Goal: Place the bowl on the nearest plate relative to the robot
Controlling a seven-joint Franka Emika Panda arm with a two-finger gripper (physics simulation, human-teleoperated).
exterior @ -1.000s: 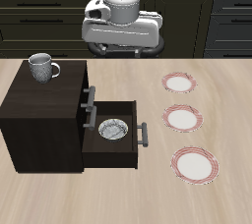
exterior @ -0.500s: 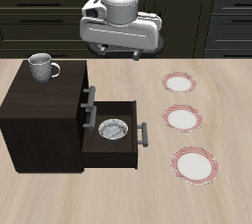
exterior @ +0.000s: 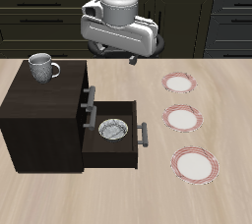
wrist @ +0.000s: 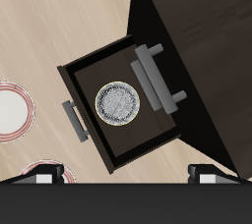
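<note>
The small grey-white speckled bowl (exterior: 113,129) lies in the open drawer (exterior: 111,152) of the dark cabinet; it shows clearly in the wrist view (wrist: 118,101). Three alike red-rimmed white plates lie in a row beside the cabinet: the plate nearest the robot's base (exterior: 179,83), a middle one (exterior: 182,119) and one near the table's front edge (exterior: 195,165). My gripper (exterior: 131,61) hangs high above the table, behind the drawer. In the wrist view my gripper (wrist: 131,175) is open and empty, its fingertips (wrist: 219,173) wide apart.
A grey handled mug (exterior: 41,67) stands on top of the dark cabinet (exterior: 39,105). The drawer handle (exterior: 144,133) sticks out toward the plates. Two of the plates (wrist: 10,110) show partly in the wrist view. Dark kitchen cupboards stand behind the table.
My gripper has dropped a little and turned slightly. The bowl, plates and mug have not moved.
</note>
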